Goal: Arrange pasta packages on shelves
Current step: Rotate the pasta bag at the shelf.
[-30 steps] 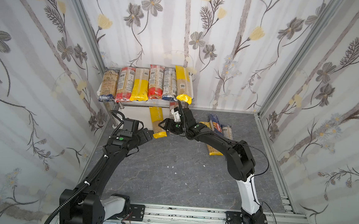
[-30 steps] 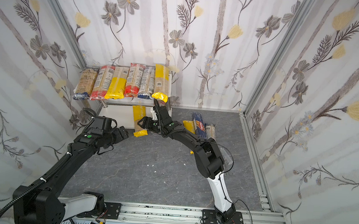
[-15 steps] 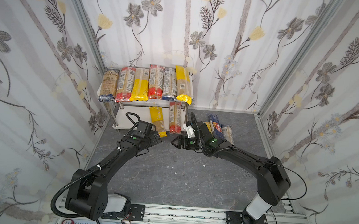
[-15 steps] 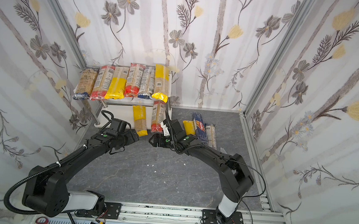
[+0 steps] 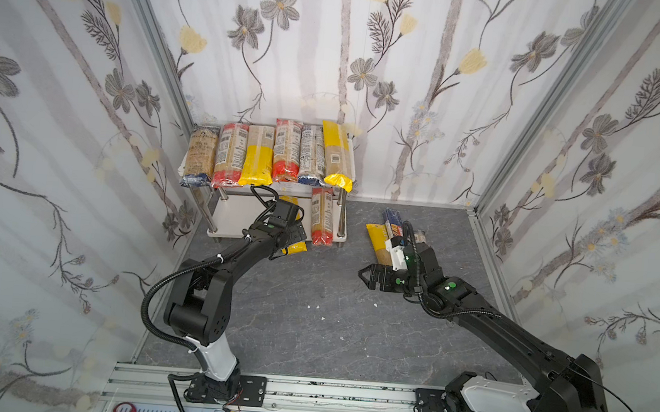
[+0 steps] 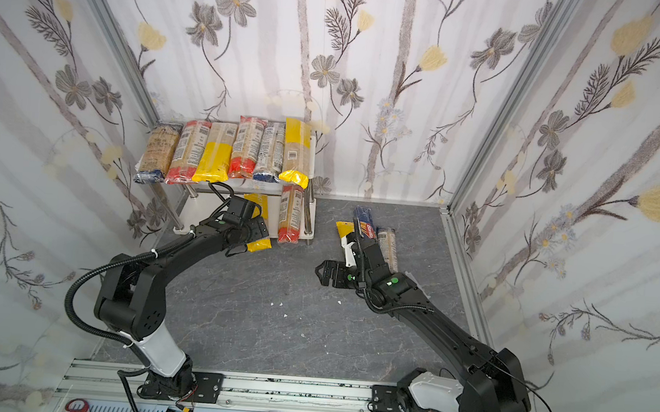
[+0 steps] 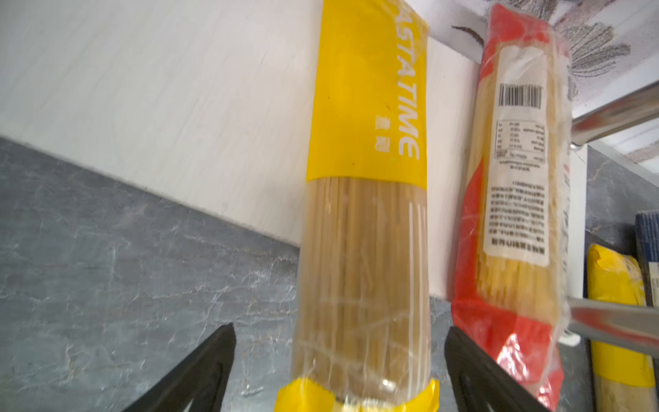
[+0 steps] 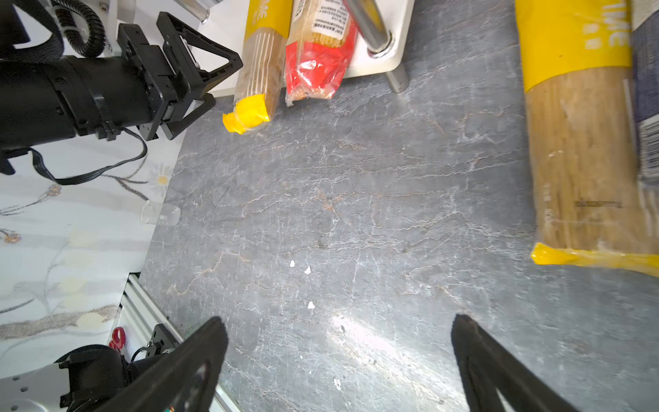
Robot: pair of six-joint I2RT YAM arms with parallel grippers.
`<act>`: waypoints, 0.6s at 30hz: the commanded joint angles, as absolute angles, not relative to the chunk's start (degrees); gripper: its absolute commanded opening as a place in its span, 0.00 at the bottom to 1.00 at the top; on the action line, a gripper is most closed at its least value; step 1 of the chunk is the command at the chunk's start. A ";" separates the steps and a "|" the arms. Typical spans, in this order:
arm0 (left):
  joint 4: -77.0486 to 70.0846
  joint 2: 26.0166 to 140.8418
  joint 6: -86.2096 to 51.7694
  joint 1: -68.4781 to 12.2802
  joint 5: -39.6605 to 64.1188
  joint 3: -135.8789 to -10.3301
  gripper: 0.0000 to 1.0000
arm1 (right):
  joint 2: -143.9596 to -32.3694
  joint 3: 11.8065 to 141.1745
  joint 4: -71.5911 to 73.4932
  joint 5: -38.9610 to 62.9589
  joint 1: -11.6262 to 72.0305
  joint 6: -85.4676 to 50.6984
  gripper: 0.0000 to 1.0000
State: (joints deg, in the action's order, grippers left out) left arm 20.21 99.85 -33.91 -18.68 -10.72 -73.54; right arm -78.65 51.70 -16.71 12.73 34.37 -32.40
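Observation:
The shelves (image 5: 235, 213) stand at the back left, with several pasta packages (image 5: 268, 154) in a row on the top board. On the lower board (image 7: 178, 107) lie a yellow-ended packet (image 7: 363, 249) and a red-ended packet (image 7: 513, 214), both overhanging the front edge. My left gripper (image 5: 295, 242) is open and straddles the yellow packet's near end, with a gap on each side. My right gripper (image 5: 365, 276) is open and empty above the floor. It points left, just in front of three packets on the floor: yellow (image 5: 376, 235), blue (image 5: 393, 222) and clear (image 5: 420, 236).
Shiny corner posts (image 7: 613, 114) flank the lower board's front. The grey stone-look floor (image 8: 356, 196) carries a few white crumbs (image 8: 307, 270). Flowered walls close in the back and both sides. An aluminium rail (image 5: 305, 394) runs along the front, holding both arm bases.
My right gripper let go of the red-ended packet on the lower board and drew back to the right, opening wide. My left gripper moved from the rack's left to the yellow packet's end.

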 commanded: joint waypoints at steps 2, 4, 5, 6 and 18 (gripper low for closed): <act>19.64 104.45 -31.20 -18.92 -14.27 -78.43 0.91 | -76.96 51.15 -18.49 11.96 31.38 -29.57 0.99; 19.78 106.31 -30.82 -18.95 -14.96 -79.64 0.91 | -76.64 51.15 -19.04 12.44 29.61 -28.61 0.98; 19.78 106.95 -30.44 -18.91 -15.31 -80.12 0.91 | -76.57 51.28 -19.21 12.69 28.83 -28.21 0.98; 19.86 107.64 -29.95 -18.90 -15.85 -80.61 0.91 | -76.64 51.46 -19.41 13.05 28.04 -27.93 0.98; 20.04 114.70 -25.12 -18.81 -15.75 -86.85 0.76 | -80.45 56.10 -21.22 14.15 24.08 -26.54 0.98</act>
State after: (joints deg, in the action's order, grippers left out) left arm 20.03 113.75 -26.70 -18.90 -15.35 -85.67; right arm -79.72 55.00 -20.95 13.39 24.23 -27.35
